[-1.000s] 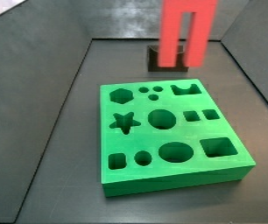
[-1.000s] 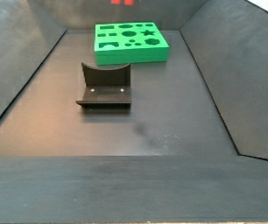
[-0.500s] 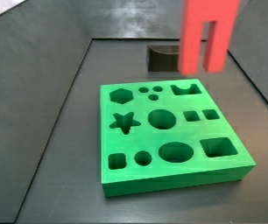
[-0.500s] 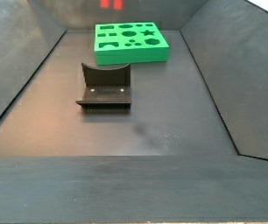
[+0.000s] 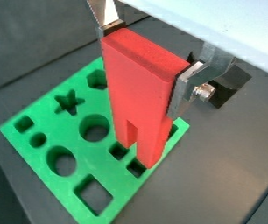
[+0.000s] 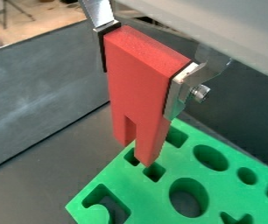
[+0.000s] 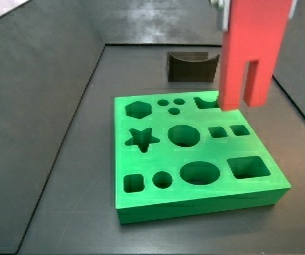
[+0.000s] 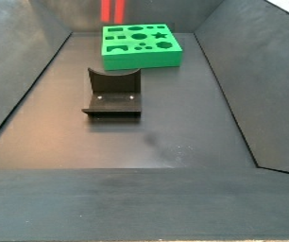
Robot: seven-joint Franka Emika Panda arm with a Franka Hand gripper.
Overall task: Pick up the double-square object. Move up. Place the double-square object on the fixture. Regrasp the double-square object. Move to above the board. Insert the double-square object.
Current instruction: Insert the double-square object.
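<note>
In both wrist views my gripper is shut on the double-square object, a red block held upright by its solid end. Its two prongs point down, just above small cut-outs near an edge of the green board. In a side view the double-square object hangs over the board's far right part. Behind the board stands the dark fixture. In a side view only the block's lower end shows, at the top edge above the board, with the fixture nearer the camera.
Dark sloping walls enclose the grey floor on all sides. The board has several shaped cut-outs, among them a star, a large circle and a large square.
The gripper has carried the red block from near the fixture sideways to over the board's far right part, and it now hangs lower. Board and fixture have not moved.
</note>
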